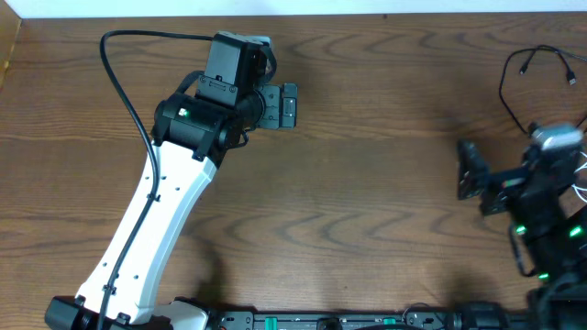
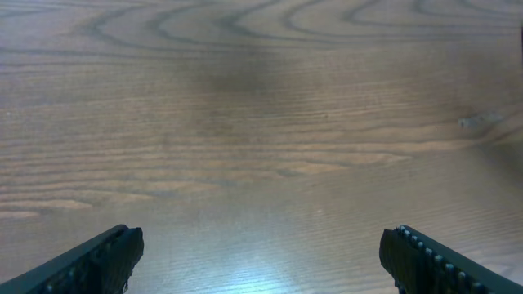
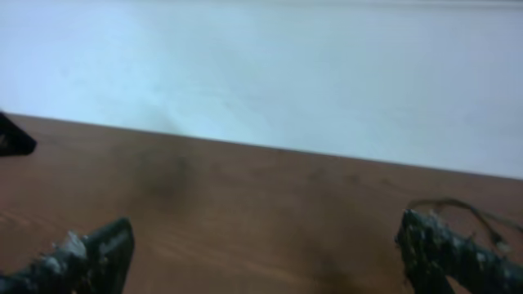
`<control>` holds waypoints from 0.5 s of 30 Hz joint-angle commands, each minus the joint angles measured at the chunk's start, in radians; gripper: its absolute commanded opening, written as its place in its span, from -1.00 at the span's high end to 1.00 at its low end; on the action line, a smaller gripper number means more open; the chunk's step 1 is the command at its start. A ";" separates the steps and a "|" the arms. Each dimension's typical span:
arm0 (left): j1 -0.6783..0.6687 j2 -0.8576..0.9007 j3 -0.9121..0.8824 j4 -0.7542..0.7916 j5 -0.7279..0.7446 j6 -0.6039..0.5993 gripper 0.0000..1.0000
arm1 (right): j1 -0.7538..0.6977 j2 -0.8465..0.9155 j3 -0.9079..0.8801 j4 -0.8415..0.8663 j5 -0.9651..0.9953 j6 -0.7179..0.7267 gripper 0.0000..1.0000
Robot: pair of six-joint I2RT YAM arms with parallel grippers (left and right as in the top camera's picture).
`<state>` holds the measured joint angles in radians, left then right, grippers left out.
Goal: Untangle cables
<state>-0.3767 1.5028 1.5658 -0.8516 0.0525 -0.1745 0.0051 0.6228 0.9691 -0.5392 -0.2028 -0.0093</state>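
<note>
The wooden table fills the overhead view. The left arm, the biggest thing on it, reaches with its white link from the near left edge diagonally up toward the far middle-left. Its black wrist bends so that the left gripper points to the right. In the left wrist view the left gripper has its two fingers spread wide over bare wood grain, with nothing between them.

The right arm is folded compactly at the right edge. The right gripper points toward the far table edge. Its fingers also stand wide apart and hold nothing, facing the far table edge in its wrist view.

The black cable lies in a loose open loop in the far right corner, just beyond the right arm, with small plugs at its ends. It is apart from both grippers. A thin stretch of it shows beside the right finger.

A pale strand shows at the frame edge by the right arm. I cannot tell whether it is the white cable.
</note>
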 commanded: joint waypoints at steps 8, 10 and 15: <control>0.000 -0.003 0.002 -0.001 -0.012 0.021 -0.96 | 0.055 -0.360 -0.654 0.504 0.033 -0.006 -0.98; 0.000 -0.003 0.002 -0.001 -0.012 0.021 -0.95 | 0.056 -0.410 -0.727 0.538 0.040 -0.006 -0.99; 0.000 -0.003 0.002 0.000 -0.012 0.021 -0.96 | 0.056 -0.525 -0.853 0.559 0.055 -0.006 -0.99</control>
<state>-0.3767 1.5024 1.5658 -0.8528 0.0494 -0.1745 0.0513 0.1555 0.1650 0.0101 -0.1757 -0.0116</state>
